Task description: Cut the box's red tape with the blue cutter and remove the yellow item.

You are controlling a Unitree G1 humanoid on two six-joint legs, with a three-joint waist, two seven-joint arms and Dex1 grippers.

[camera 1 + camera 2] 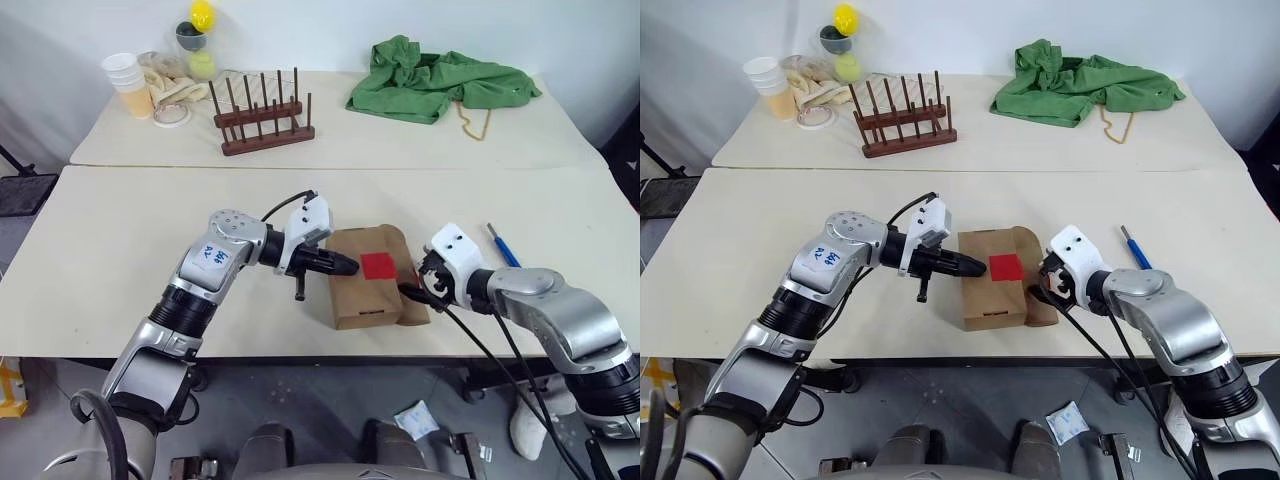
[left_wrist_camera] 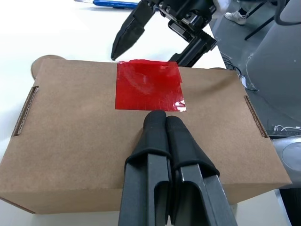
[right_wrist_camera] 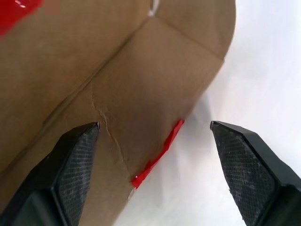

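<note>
Cardboard box (image 1: 372, 290) is sitting near the front edge of the near table (image 1: 120, 260), its top flaps closed and the red tape (image 1: 379, 265) lying flat midway along the lid's right edge. It is looking light and thin-walled, stiff along its folds but likely to slide or dent under a sideways push, so holding it down from above or bracing a side wall seems the safer grip. The left gripper (image 1: 345, 265), fingers pressed together and holding nothing, is resting its tips on the lid just left of the tape, seemingly pinning the carton. The right gripper (image 3: 155, 136) is standing wide apart and empty at the box's right end, one finger touching or just beside the cardboard flap there, where a sliver of red tape is showing along the lower edge; whether that flap is already loose I cannot tell. The blue cutter (image 1: 503, 246) is lying untouched on the table right of the box, just beyond the right wrist; slim and smooth, it is probably best pinched around mid-handle. Open tabletop is stretching left and far of the box, while the near edge is close, leaving little room for dragging toward the robot. A wooden rack (image 1: 262, 112) and green cloth (image 1: 435, 80) are sitting well apart on the far table.
</note>
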